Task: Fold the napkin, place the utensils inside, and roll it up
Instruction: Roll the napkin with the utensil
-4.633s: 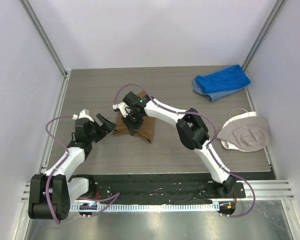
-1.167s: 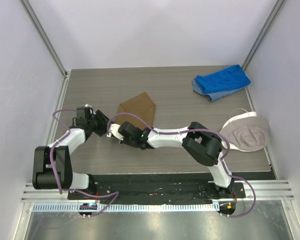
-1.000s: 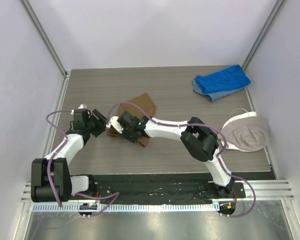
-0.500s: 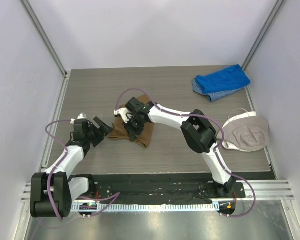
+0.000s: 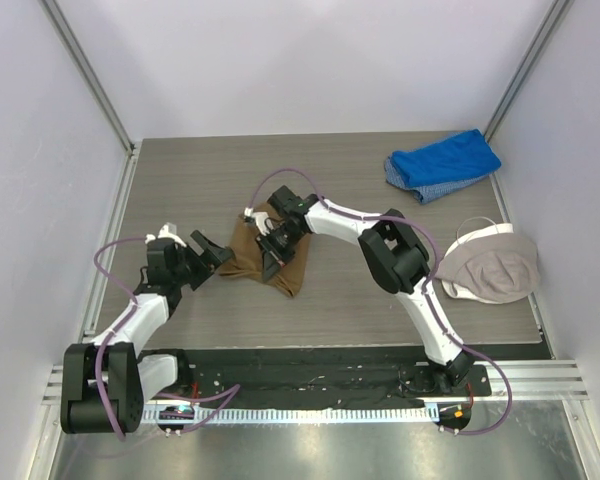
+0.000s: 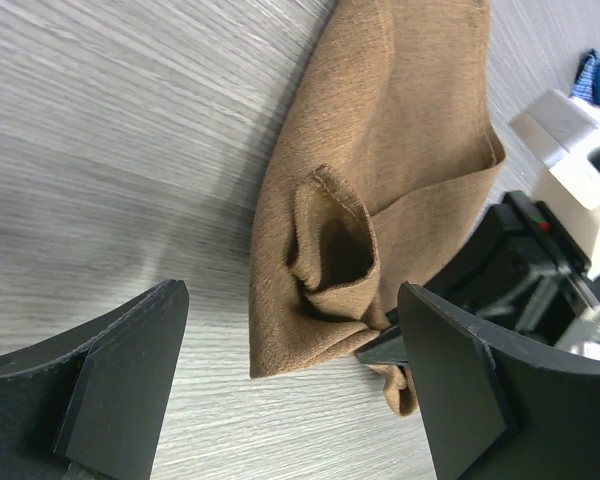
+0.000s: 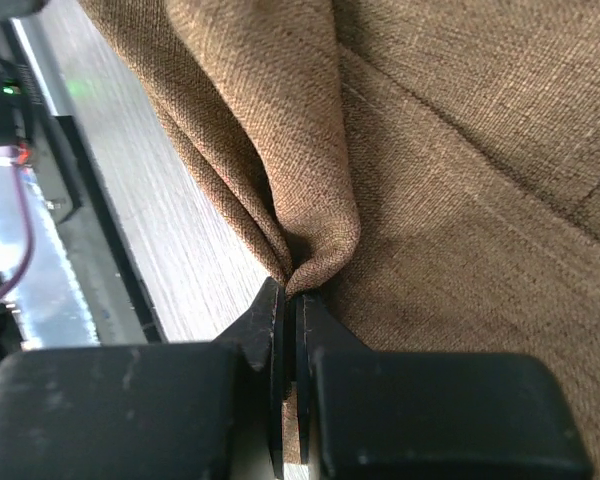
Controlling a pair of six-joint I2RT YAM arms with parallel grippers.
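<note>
The tan-brown napkin lies bunched and partly folded at the middle left of the table. My right gripper reaches down over it and is shut on a raised fold of the napkin, with the jaws pinched on cloth. My left gripper is open and empty just left of the napkin. In the left wrist view the napkin has a rolled pocket, and the left gripper straddles its near corner without touching it. The right gripper shows there too. The gold spoon is not in view.
A blue cloth lies at the far right corner. A beige-and-white cap-like item lies at the right edge. Grey walls and metal posts enclose the table. The arm bases sit on a black rail along the near edge.
The right gripper has swung from the near left to over the napkin, pulling a fold along and bunching the flat cloth. The left gripper has shifted slightly toward the napkin.
</note>
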